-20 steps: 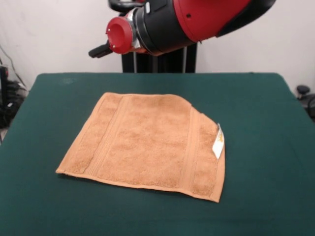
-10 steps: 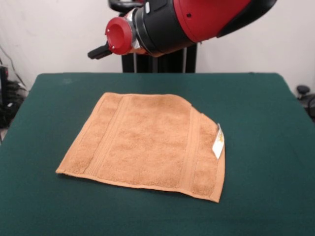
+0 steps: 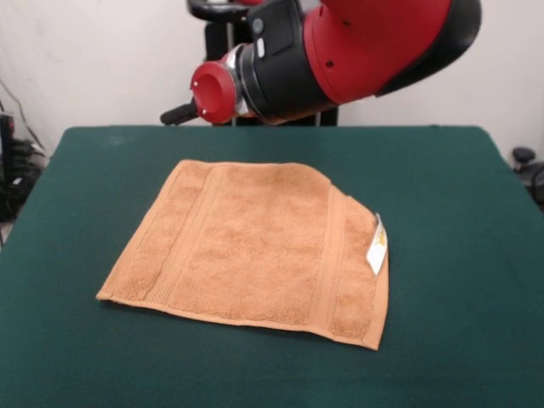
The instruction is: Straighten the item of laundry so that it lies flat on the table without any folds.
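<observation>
Front view shows the towel [image 3: 255, 246] lying in the middle of the table [image 3: 459, 212], with green cloth free on all sides of it. Most of the towel is spread out and looks flat. Two woven bands run across it, one near the left end and one near the right end.

It is not fully flat yet. At the far right corner the outline is cut off at an angle, so I judge that this corner is folded, but I cannot tell if it goes under or over. Along the right edge a small white tag [image 3: 377, 246] stands up a little, and the edge there seems turned or doubled.

The arm [image 3: 340, 51] hangs above the far side of the table, well apart from the towel and not touching it. Only its thick red and black parts, a red round cap [image 3: 212, 92] and a short black gripper finger are visible. The gripper itself is partly seen in this picture, and it is empty, but whether it is open or closed is unknown to me.

In my judgement the task is mostly done, but the last part is left: the far right corner must be pulled out and the right edge made smooth. Nothing holds the towel now.
</observation>
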`<state>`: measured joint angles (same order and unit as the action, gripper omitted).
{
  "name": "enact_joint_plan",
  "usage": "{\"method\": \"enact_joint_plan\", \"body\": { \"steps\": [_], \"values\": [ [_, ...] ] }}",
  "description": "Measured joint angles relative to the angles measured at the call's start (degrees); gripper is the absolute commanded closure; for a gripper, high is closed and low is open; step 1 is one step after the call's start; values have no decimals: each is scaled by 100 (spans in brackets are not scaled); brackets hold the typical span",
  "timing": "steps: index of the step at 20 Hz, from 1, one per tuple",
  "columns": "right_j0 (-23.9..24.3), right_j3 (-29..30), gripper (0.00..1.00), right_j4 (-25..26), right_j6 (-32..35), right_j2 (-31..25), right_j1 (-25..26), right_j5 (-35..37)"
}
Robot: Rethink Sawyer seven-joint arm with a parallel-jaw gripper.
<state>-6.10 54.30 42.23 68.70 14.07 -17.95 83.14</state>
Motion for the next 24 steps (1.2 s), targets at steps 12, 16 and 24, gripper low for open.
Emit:
{"method": "enact_joint_plan", "body": {
  "steps": [12,16,24],
  "values": [
    [1,0,100,-6,0,-297,95,-1],
    [0,0,100,-51,0,-433,87,-44],
    [-23,-56,100,-84,0,-653,127,-166]
  ]
}}
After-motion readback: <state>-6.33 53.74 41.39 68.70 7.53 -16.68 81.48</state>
